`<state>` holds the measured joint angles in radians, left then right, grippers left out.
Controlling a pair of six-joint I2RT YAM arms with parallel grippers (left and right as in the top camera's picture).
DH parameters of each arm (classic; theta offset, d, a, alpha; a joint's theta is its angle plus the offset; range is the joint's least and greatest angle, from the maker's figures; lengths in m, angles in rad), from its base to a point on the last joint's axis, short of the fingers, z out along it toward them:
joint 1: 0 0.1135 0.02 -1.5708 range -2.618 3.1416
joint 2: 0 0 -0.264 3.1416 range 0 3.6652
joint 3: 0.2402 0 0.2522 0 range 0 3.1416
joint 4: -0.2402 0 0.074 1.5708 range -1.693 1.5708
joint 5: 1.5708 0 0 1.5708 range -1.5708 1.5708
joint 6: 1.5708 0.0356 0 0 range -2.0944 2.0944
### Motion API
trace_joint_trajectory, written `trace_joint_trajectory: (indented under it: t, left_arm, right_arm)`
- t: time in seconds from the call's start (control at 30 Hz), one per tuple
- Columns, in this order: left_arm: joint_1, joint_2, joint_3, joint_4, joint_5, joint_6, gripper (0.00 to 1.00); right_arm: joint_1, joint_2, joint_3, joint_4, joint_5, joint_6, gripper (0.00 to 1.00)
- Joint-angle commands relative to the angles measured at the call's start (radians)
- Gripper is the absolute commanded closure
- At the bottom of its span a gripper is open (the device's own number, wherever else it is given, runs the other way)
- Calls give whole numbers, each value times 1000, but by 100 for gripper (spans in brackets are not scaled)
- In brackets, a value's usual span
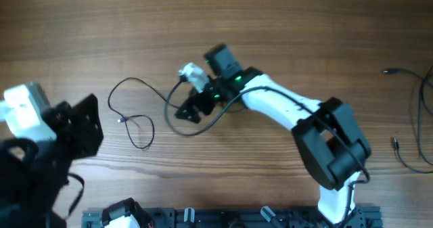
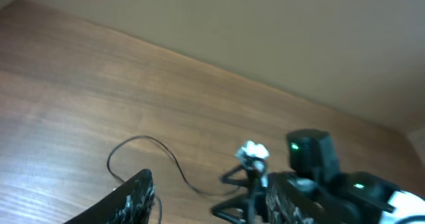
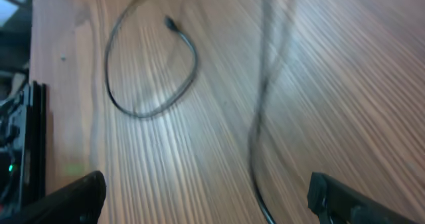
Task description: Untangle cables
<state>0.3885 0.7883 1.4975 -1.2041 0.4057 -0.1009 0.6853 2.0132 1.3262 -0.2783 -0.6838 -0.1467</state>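
The step in hand looks like picking a first strand to pull free. One of the cables (image 3: 194, 61) lies left of centre on the table (image 1: 270, 25) as an open loop (image 3: 113, 78), with its plug (image 3: 170, 22) resting inside the curve. More cables lie well apart at the right edge.

The right claw (image 3: 209, 203) hangs low just right of that loop. Its fingers (image 3: 73, 197) are spread wide and hold nothing. A dark strand (image 3: 255, 141) runs across the gap between them. It is blurred, so I cannot tell whether it is the loop's tail or another lead.

The left claw (image 1: 86, 123) is raised at the left. Both fingers show in its wrist view, part open.

Next, the right claw probably needs to drop until the strand sits between the pads, close on it, then draw it right, away from the loop. The wire is thin and limp, so it may slip.
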Motion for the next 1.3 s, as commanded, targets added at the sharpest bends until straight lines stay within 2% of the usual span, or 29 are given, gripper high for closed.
trace_joint_trajectory:
  t: [0.0, 0.1, 0.23, 0.57, 0.63, 0.7, 0.9, 1.07, 1.23, 1.27]
  left_arm:
    - [5, -10, 3, -64, -3, -20, 45]
    - [5, -5, 2, -141, -2, -20, 45]
    - [5, -5, 2, -170, 52, -19, 45]
    - [5, -5, 2, -215, 77, -12, 45]
    - [5, -5, 2, -217, 82, -12, 45]
    - [5, -5, 2, -219, 138, -12, 45]
    - [5, -5, 2, -219, 161, -12, 45]
    - [5, -5, 2, -227, 163, -12, 45]
    - [5, -5, 2, -230, 163, -12, 45]
    - [5, -5, 2, -230, 163, -12, 45]
  right_arm:
    - [95, 19, 1, 123, -20, 26, 0]
    - [194, 45, 1, 282, 109, 18, 0]
    - [238, 111, 1, 386, 265, 15, 0]
    - [225, 200, 1, 660, 363, 15, 1]
    - [225, 204, 1, 658, 398, 16, 2]
    - [225, 218, 1, 651, 431, 16, 9]
    - [216, 283, 1, 629, 433, 19, 9]
    - [192, 294, 1, 613, 433, 19, 21]
    - [184, 294, 1, 615, 398, 72, 23]
    - [184, 294, 1, 615, 385, 72, 30]
